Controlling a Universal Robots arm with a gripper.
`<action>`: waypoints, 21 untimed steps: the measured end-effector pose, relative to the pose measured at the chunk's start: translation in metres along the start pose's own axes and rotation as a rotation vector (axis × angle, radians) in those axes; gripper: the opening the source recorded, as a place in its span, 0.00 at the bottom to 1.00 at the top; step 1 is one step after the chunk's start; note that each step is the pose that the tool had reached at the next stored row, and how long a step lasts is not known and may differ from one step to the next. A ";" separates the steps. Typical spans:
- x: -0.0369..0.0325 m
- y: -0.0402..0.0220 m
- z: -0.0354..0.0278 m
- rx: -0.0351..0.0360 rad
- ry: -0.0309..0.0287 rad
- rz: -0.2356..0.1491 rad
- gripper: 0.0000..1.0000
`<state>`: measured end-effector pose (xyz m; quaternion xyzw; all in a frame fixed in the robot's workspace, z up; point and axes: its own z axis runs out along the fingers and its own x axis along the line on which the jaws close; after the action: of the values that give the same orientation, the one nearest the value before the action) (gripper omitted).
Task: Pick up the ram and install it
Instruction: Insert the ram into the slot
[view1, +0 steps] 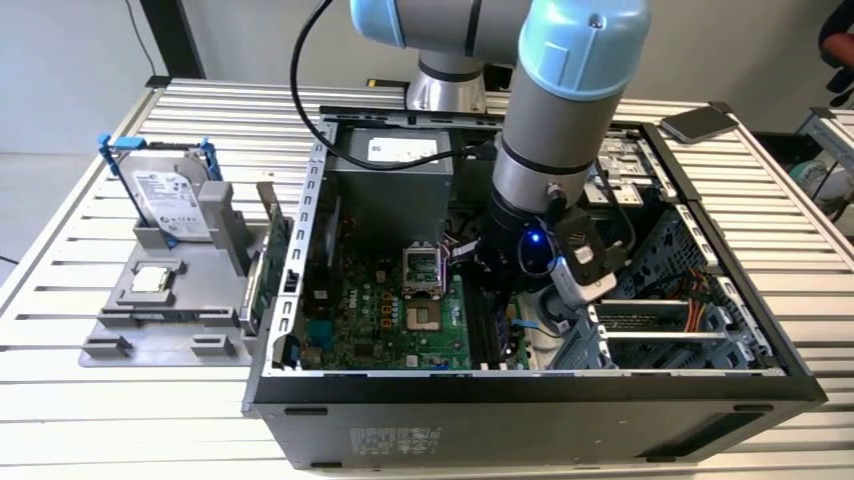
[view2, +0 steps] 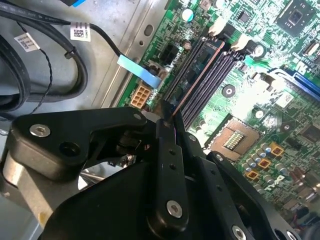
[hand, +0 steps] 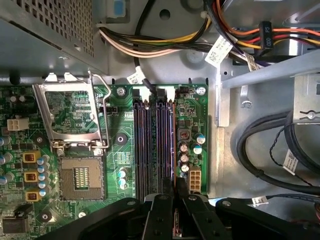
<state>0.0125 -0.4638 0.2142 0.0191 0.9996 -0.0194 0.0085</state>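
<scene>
Gripper (view2: 167, 117) closed tight on the middle of the ram (view2: 197, 80), inside the open computer case (view1: 747, 370). Ram stands edge-on in a black slot (hand: 141, 145) of the motherboard (hand: 120, 140).

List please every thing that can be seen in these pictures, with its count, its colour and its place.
computer case: one, black and grey, open on the slatted table.
motherboard: one, green, on the case floor.
memory slots: a row, black, beside the CPU socket.
ram: one, dark thin stick, edge-on over the slots, held at its middle.
power supply: one, grey, at the far end of the case.
cables: several, yellow, black and orange, near the power supply.
hard drive: one, silver in a blue frame, upright on the grey holder, at the exterior view's left.
expansion card: one, green, upright beside the case.
arm: one, grey and light blue, reaching into the case.
gripper: one, black, closed on the ram.
</scene>
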 end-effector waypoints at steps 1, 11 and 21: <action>0.0000 0.0000 0.0016 0.0002 0.0000 0.000 0.00; 0.0001 0.0001 0.0055 0.0005 0.0002 0.001 0.00; -0.0001 -0.0004 -0.0075 0.0007 0.0016 0.004 1.00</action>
<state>0.0125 -0.4639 0.2218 0.0210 0.9996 -0.0197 0.0078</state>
